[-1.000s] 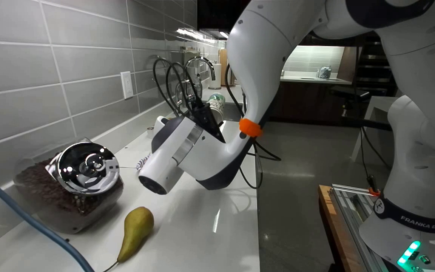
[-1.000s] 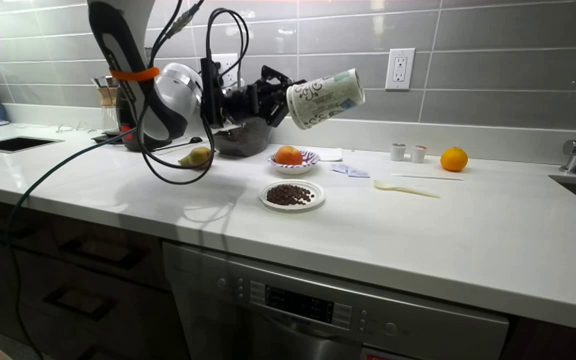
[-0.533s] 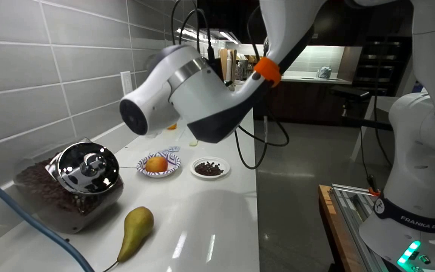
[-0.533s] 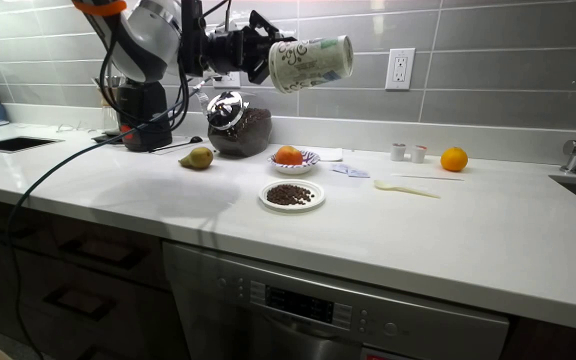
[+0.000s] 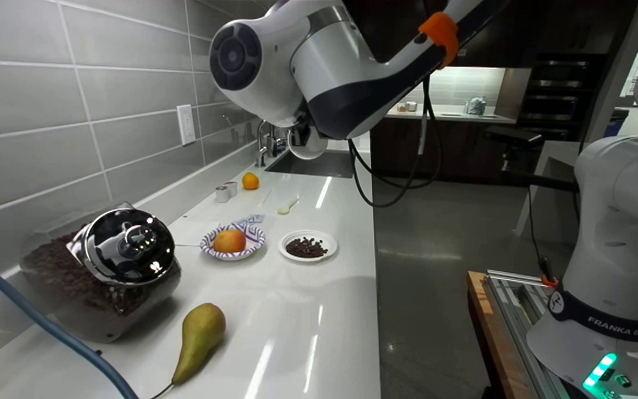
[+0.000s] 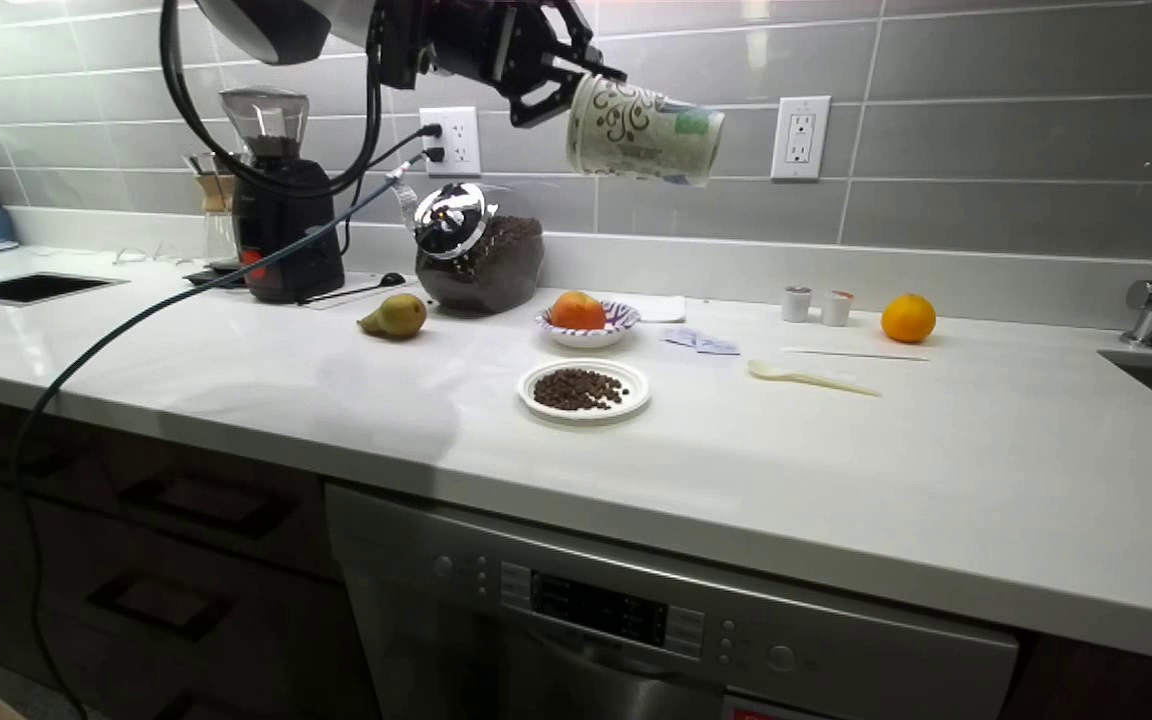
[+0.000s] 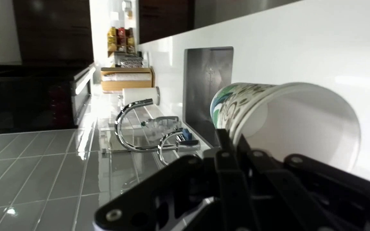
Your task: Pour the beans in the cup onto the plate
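My gripper is shut on the rim of the white cup, one finger inside and one outside, as the wrist view shows. The cup lies nearly sideways, high above the counter, its mouth toward the gripper and its base slightly lower. The inside that shows is bare white, with no beans. In an exterior view the cup is mostly hidden behind the arm. The white plate stands on the counter below. The dark beans lie heaped on it. Plate and beans show in both exterior views.
A patterned plate with an orange fruit stands behind the saucer. A bean jar, a pear, a pale spoon, small white tubs and an orange lie around. The sink is beyond.
My arm has risen with the cup in the gripper. The cup has turned from mouth tilted slightly down to base slightly down. The plate and beans have not moved.
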Controlling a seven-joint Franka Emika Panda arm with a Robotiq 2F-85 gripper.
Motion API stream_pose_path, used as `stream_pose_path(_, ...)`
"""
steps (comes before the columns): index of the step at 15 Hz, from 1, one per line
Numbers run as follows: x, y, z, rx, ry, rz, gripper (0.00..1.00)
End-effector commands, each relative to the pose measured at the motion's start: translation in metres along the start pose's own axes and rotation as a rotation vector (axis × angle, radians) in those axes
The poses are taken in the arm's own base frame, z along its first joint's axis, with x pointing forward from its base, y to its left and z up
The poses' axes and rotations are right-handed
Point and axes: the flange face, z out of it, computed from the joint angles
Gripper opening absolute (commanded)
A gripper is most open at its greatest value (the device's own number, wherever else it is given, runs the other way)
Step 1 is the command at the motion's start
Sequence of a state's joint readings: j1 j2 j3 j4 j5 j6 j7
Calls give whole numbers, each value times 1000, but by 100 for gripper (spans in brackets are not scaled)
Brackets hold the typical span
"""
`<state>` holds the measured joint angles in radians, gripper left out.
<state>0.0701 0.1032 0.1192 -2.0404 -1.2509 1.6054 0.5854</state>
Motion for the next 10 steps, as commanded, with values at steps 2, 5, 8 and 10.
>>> stream_pose_path(2,-14,7,23,232,84,71,1)
stream_pose_path(5,-16,6,28,389,130,86,1)
stream_pose_path(8,-16,1,25,536,202,83,1)
stream_pose_path(10,-13,-3,25,633,245,77,1)
